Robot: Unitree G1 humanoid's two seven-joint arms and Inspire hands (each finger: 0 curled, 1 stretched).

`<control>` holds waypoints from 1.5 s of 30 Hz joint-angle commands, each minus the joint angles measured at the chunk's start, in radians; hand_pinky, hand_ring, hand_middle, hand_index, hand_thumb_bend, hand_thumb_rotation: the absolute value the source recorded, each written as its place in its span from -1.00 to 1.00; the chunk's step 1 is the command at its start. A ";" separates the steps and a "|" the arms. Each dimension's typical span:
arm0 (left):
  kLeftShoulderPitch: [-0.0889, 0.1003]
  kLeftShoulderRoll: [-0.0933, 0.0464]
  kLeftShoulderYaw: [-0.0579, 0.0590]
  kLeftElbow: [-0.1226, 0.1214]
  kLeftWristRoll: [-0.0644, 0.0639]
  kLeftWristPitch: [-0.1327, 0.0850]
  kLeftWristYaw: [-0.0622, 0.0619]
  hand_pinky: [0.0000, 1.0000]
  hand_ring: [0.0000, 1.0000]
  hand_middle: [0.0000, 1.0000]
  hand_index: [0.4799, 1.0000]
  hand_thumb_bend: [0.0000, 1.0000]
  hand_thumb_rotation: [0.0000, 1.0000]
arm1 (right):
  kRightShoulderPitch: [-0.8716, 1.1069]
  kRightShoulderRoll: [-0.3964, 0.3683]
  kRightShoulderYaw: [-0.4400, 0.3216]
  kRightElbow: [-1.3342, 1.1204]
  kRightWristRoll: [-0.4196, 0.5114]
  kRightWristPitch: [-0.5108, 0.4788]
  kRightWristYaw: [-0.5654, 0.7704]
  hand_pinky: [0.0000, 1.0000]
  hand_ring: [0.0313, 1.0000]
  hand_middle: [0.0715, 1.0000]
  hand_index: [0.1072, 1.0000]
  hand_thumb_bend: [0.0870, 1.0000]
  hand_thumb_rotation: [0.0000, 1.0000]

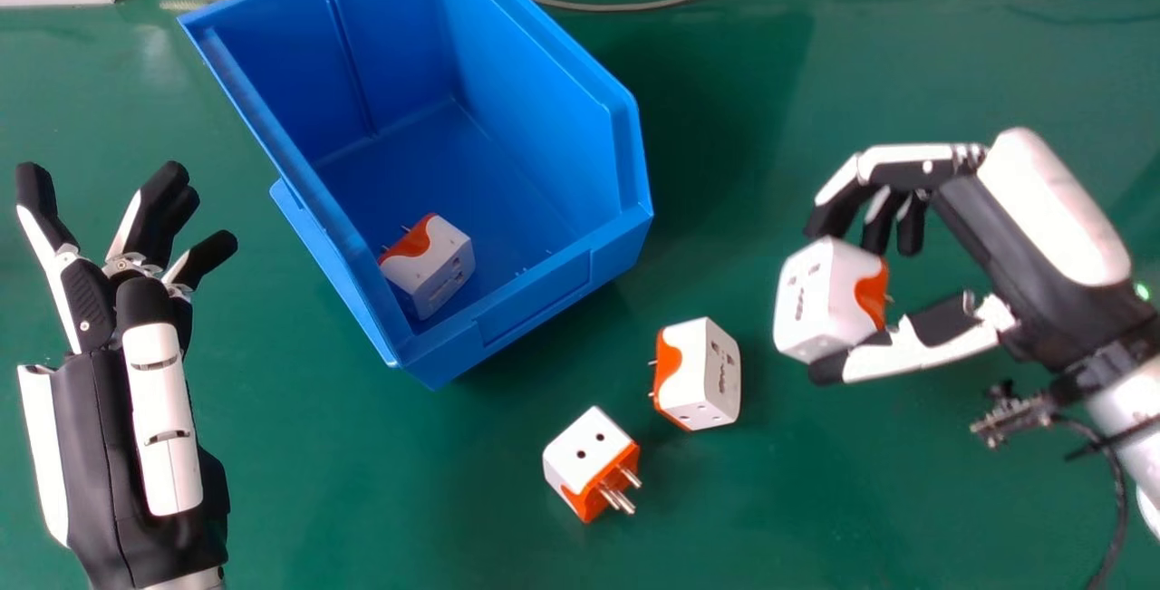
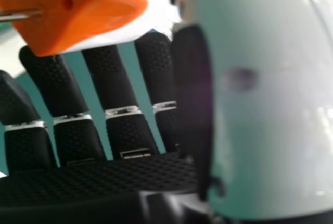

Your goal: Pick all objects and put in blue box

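Smooth plastics on a smooth green worktop (image 1: 362,481) with a faint sheen.
The blue open-topped box (image 1: 535,300) looks like satiny plastic; the white-and-orange cube-shaped adapters (image 1: 587,445) look like smooth hard plastic, with shiny metal pins (image 1: 619,499). The right hand (image 1: 997,236) pairs a glossy white thumb shell (image 2: 270,130) with matt black, finely textured finger pads (image 2: 106,73).

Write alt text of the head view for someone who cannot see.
The robot's right hand pinches a white-and-orange plug adapter over a green table, right of a blue box holding one adapter. Two more adapters lie on the table. The open left hand is at left.
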 commanded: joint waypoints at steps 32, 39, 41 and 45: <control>-0.030 -0.005 -0.007 0.034 0.038 -0.008 0.029 0.60 0.76 0.75 0.49 -0.06 0.83 | -0.533 0.272 0.032 0.245 0.022 -0.036 0.131 -0.57 -0.43 -0.12 -0.18 -0.04 -0.99; -0.029 0.003 -0.013 0.046 0.017 -0.013 0.013 0.60 0.76 0.75 0.49 -0.07 0.84 | -0.656 0.336 0.070 0.375 -0.039 -0.057 0.086 -0.53 -0.33 -0.09 -0.14 -0.05 -1.00; -0.031 0.004 -0.013 0.050 0.009 -0.017 0.006 0.60 0.76 0.75 0.49 -0.07 0.84 | -0.688 0.351 0.084 0.413 -0.068 -0.058 0.059 -0.51 -0.27 -0.07 -0.12 -0.06 -1.00; -0.031 0.004 -0.010 0.051 0.009 -0.010 0.002 0.60 0.77 0.75 0.49 -0.04 0.85 | -0.748 0.374 0.108 0.487 -0.120 -0.060 0.007 -0.47 -0.22 -0.08 -0.12 -0.06 -1.00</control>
